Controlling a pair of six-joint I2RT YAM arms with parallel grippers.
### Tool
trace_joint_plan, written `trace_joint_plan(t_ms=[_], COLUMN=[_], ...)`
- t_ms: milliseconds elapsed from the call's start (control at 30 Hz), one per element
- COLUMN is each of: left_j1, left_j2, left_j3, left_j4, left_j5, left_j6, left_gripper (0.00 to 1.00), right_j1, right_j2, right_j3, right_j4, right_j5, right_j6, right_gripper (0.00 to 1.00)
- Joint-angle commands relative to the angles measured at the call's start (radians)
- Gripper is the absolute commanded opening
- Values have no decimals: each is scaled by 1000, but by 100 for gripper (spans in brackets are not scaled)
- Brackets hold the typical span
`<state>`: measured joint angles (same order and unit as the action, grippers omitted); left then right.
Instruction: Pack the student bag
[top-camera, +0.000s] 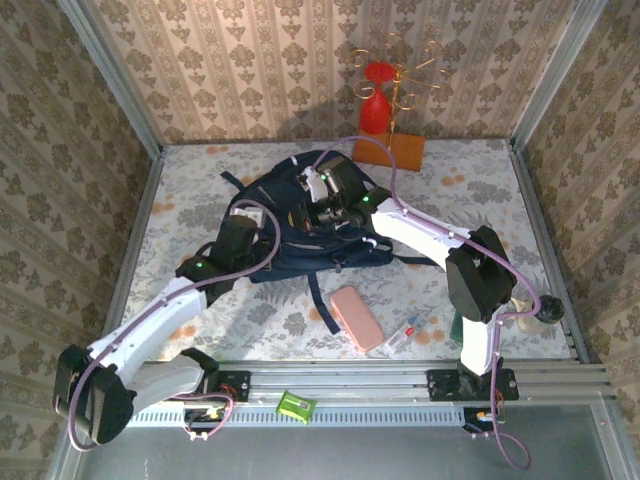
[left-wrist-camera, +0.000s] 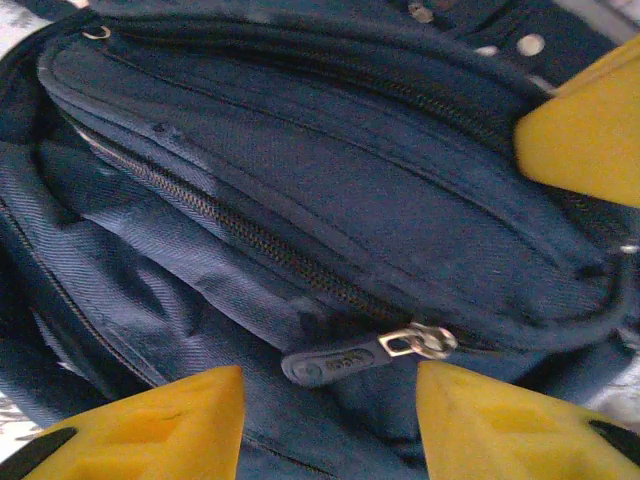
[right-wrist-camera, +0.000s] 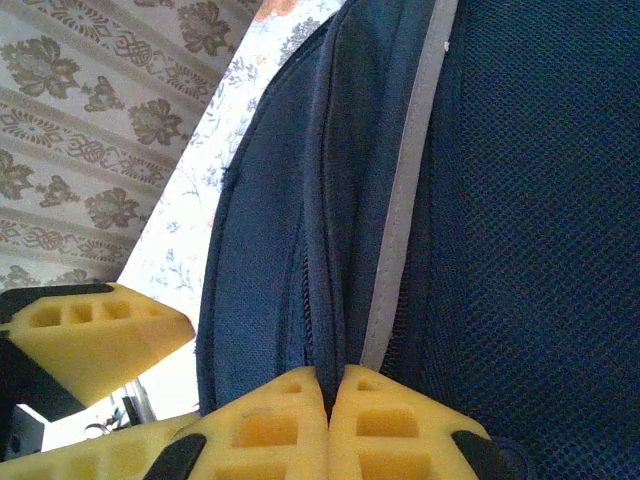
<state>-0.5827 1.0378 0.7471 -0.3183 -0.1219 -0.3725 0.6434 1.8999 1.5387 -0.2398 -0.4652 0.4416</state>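
Top external view gives us the student bag (top-camera: 290, 255) lying on the flowered table (top-camera: 470, 200), toward its far middle, with both arms reaching onto it. From the left wrist we see the left gripper (left-wrist-camera: 330, 405), its yellow fingers (left-wrist-camera: 150, 425) standing apart over the bag's navy fabric. A zipper pull (left-wrist-camera: 350, 358) lies just beyond the gap, and nothing is clasped. From the right wrist we see the right gripper (right-wrist-camera: 330, 410) with its fingers pressed together on a fold of the bag's edge, beside a pale stripe (right-wrist-camera: 400, 230). A pink case (top-camera: 357, 318) lies nearer the arms' bases, apart from the bag.
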Motion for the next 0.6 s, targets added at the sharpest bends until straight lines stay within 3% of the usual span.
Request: trace_joint_plan(t_ms=[0, 167, 300, 567], left_j1=[46, 153, 162, 174], left_j2=[-75, -107, -86, 13], left_j3=[-36, -76, -97, -76], left_j4=[47, 62, 97, 97], left_j5=[182, 364, 467, 430], left_j6=[58, 63, 67, 143], left_gripper=[53, 58, 61, 65], right_j1=[-24, -40, -45, -45], right_j2=[14, 30, 41, 53], right_j3=[40, 63, 73, 80], right_j4=[-39, -94, -105, -100], right_j5=[-58, -143, -148, -155], right_j6=[-72, -154, -163, -154], right_gripper=[0, 0, 0, 0])
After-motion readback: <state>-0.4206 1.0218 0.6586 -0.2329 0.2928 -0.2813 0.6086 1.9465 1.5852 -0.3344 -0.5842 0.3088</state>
